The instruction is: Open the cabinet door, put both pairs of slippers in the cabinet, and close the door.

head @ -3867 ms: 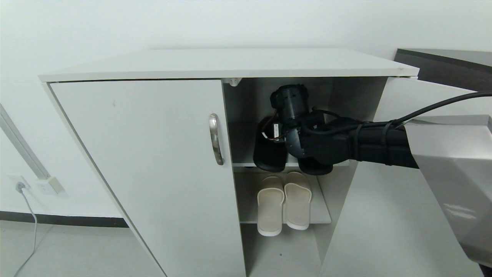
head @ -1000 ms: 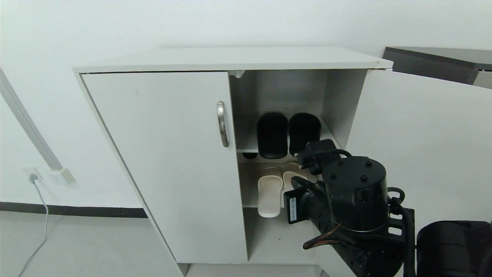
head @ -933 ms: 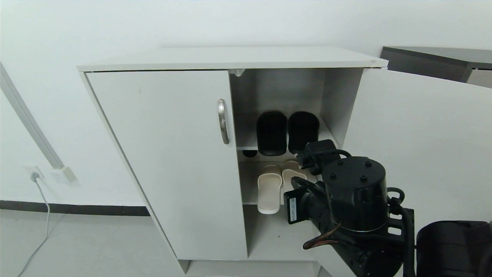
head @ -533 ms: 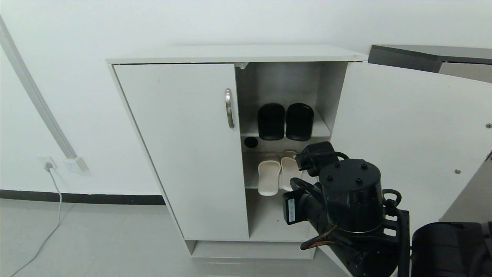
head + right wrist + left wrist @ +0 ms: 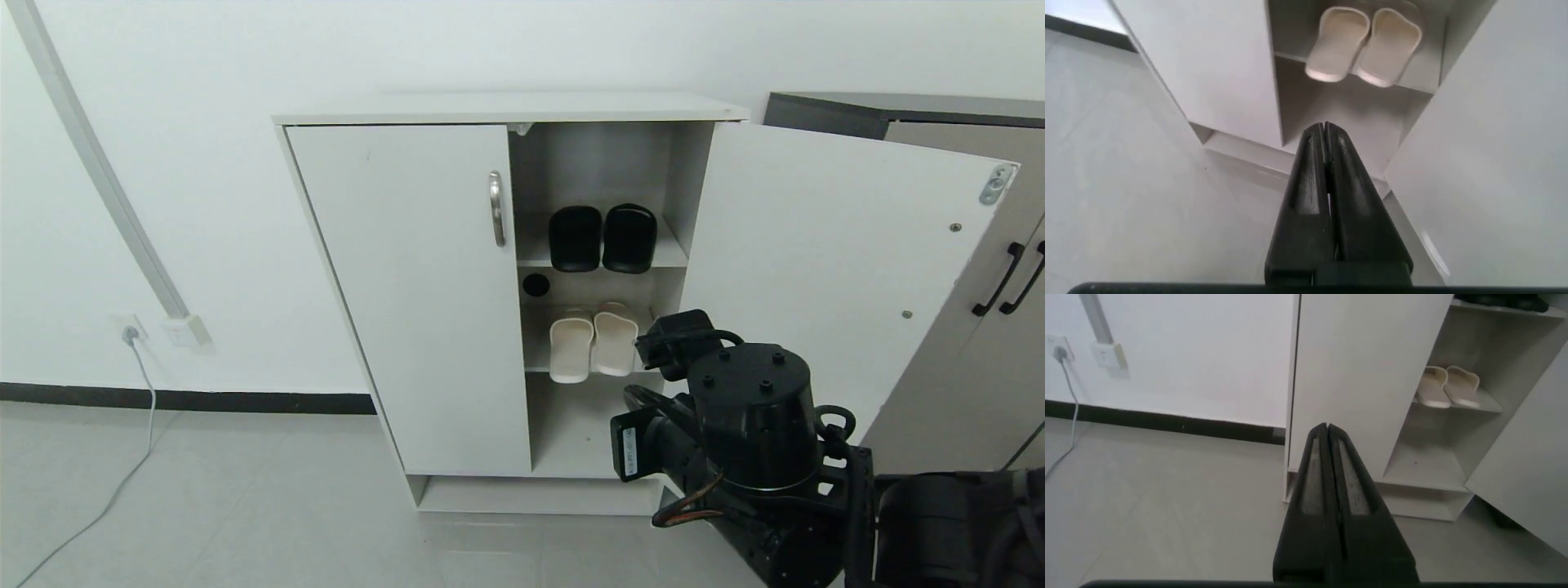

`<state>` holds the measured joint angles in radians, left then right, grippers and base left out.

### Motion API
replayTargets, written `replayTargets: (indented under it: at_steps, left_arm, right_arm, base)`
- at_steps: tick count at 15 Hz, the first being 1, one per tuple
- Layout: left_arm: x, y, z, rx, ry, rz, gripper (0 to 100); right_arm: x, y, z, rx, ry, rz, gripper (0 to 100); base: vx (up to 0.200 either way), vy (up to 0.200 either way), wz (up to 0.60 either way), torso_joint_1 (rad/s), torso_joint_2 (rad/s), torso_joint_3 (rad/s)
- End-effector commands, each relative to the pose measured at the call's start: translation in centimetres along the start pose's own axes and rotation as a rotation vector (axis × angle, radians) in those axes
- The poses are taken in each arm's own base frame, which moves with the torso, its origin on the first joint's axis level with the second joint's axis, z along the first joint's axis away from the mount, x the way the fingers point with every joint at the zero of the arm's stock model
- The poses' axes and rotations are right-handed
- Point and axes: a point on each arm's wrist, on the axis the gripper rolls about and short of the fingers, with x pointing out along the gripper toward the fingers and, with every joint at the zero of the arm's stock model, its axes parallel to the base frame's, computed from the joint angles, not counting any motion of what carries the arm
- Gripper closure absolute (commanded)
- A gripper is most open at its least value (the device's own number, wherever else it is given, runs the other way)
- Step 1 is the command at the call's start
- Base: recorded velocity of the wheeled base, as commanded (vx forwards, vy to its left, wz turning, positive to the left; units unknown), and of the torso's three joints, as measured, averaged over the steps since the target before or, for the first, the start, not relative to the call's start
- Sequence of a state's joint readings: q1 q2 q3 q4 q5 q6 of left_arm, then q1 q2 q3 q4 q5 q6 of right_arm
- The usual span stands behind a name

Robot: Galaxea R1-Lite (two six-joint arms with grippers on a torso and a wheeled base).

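Though stocked with both pairs, not yet shut: step in hand judged as the last one, closing the door.

- Socket (image 5: 129,333): on the wall, well left of cabinet (image 5: 506,106); cable (image 5: 122,482) trailing down to floor (image 5: 204,506).
- Left gripper (image 5: 1327,429): low over the floor, facing the cabinet's left front corner; fingers pressed flat together, nothing held.
- Left door (image 5: 408,286): shut flush; handle (image 5: 495,208) upright at its right edge.
- Black slippers (image 5: 602,237): upper shelf (image 5: 673,260), side by side and touching, reaching the shelf's front edge.
- White slippers (image 5: 593,343): middle shelf (image 5: 535,363), side by side and touching, ends at or just over the front edge, the left one a little farther out.
- Right gripper (image 5: 1324,129): low before the open half of the cabinet, just beside the inner face of the right door; fingers closed tight, nothing between them.
- Right door (image 5: 816,261): swung wide on the cabinet's right edge, inner face turned to the room, free edge far right.
- Cupboard (image 5: 980,327): grey, dark handles, behind the open door.

Next move, by judgement: bring an arm round to the right door's free edge or outer face, most likely the right one, then sweep the door leftward until flush beside the left door. Closed fingers suitable for a push, no grasp required. Worth watching: arm kept out of the closing gap, and the white slippers' ends at the shelf's front edge, possibly fouling the door.
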<state>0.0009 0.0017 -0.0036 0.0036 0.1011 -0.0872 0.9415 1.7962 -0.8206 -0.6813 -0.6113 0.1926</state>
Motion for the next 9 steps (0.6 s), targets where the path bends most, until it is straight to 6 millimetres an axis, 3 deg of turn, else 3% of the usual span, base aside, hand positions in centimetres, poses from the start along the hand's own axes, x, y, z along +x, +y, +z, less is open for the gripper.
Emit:
replayTargets:
  at_steps: [1,9]
  left_arm:
    - [0.0,0.0,-0.01,0.0,0.0,0.001,100]
    - [0.0,0.0,-0.01,0.0,0.0,0.001,100]
  right_arm:
    - [0.11,0.04,-0.26,-0.005,0.007,-0.002,100]
    - [0.37,0.13,-0.74,-0.014,0.021,-0.005,100]
  base:
    - [0.0,0.0,0.0,0.0,0.0,0.0]
    - [0.0,0.0,0.0,0.0,0.0,0.0]
